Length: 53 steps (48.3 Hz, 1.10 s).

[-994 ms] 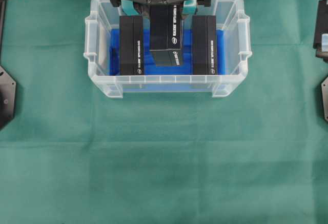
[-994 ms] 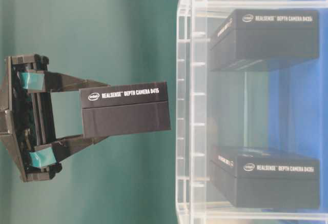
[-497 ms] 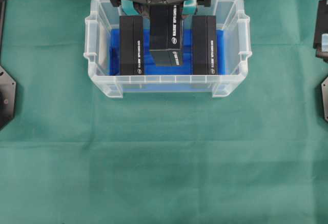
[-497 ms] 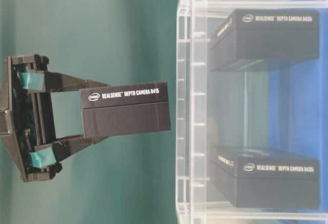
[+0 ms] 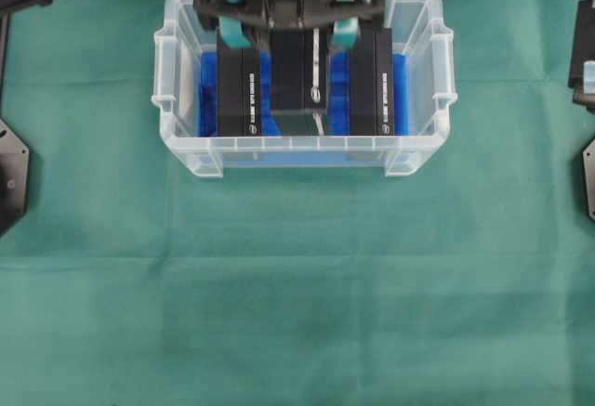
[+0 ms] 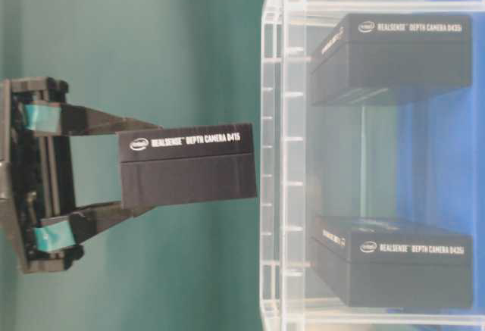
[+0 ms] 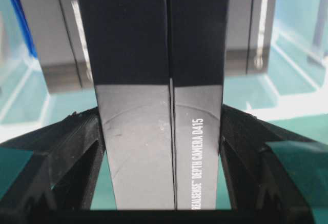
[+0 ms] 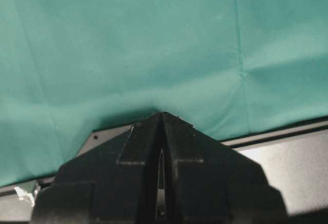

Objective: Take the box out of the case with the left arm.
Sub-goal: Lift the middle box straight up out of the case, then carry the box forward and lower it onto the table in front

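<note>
Since a second ago, the held box (image 5: 299,76) has been carried slightly, so that from overhead it is seen nearer the lower edge of the case (image 5: 181,127); in the table-level view the left gripper (image 6: 140,173) has shifted a little too.

The box is pinched across its narrow sides by the left gripper's fingers (image 7: 77,142), near its upper end. It hangs clear of the case rim, straight above the gap between the two other boxes (image 5: 239,81) lying on the blue cloth (image 5: 209,90). Its long axis runs straight out from the gripper, towards the case floor. The right gripper (image 8: 161,170), pressed together, is parked well apart at the table's right edge.

The box is matte black card with white lettering and a lid seam; the case is clear ribbed plastic; the table is covered with green cloth (image 5: 297,294). To finish, a sideways carry past the rim is probably needed.
</note>
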Available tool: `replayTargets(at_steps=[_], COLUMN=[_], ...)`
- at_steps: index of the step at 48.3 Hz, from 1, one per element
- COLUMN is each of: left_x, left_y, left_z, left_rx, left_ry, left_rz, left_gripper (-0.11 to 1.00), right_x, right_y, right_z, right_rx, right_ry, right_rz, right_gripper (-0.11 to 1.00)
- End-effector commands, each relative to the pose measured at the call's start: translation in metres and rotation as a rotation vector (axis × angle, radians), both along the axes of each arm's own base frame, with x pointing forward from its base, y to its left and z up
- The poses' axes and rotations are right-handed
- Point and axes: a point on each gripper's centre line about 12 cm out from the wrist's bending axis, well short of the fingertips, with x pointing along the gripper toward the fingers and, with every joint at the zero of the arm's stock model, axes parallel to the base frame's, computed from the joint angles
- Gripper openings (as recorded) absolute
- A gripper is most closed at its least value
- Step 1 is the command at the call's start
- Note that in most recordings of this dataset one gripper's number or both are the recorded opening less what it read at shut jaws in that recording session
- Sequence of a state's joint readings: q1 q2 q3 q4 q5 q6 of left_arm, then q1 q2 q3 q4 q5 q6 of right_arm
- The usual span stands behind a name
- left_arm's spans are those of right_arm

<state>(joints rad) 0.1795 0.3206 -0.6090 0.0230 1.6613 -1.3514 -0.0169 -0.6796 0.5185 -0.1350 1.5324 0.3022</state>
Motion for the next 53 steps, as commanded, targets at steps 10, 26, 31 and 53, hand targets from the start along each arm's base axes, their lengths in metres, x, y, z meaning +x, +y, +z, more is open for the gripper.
replayTargets(at_steps=[10,26,31,53], left_x=[-0.010,-0.011,-0.013,-0.017], left_y=[-0.059,-0.127,-0.145,-0.171], left_z=[0.035,0.035,0.036,0.035], left_rx=[-0.014,-0.055,-0.071,-0.074], left_ry=[-0.084,-0.087,-0.093,-0.095], left_rz=[-0.029,-0.032,-0.021,-0.012], left_gripper=[0.60,0.60,0.60,0.60], right_x=[0.001,0.001,0.001,0.001], right_y=[-0.001,-0.001,-0.001,-0.001], right_z=[0.004,0.004,0.004,0.004], right_rx=[-0.004,-0.004,-0.004,-0.004], right_ry=[-0.015,-0.015,-0.014,-0.014], right_rz=[0.000,0.000,0.000,0.000], right_gripper=[0.02,0.02,0.02,0.02])
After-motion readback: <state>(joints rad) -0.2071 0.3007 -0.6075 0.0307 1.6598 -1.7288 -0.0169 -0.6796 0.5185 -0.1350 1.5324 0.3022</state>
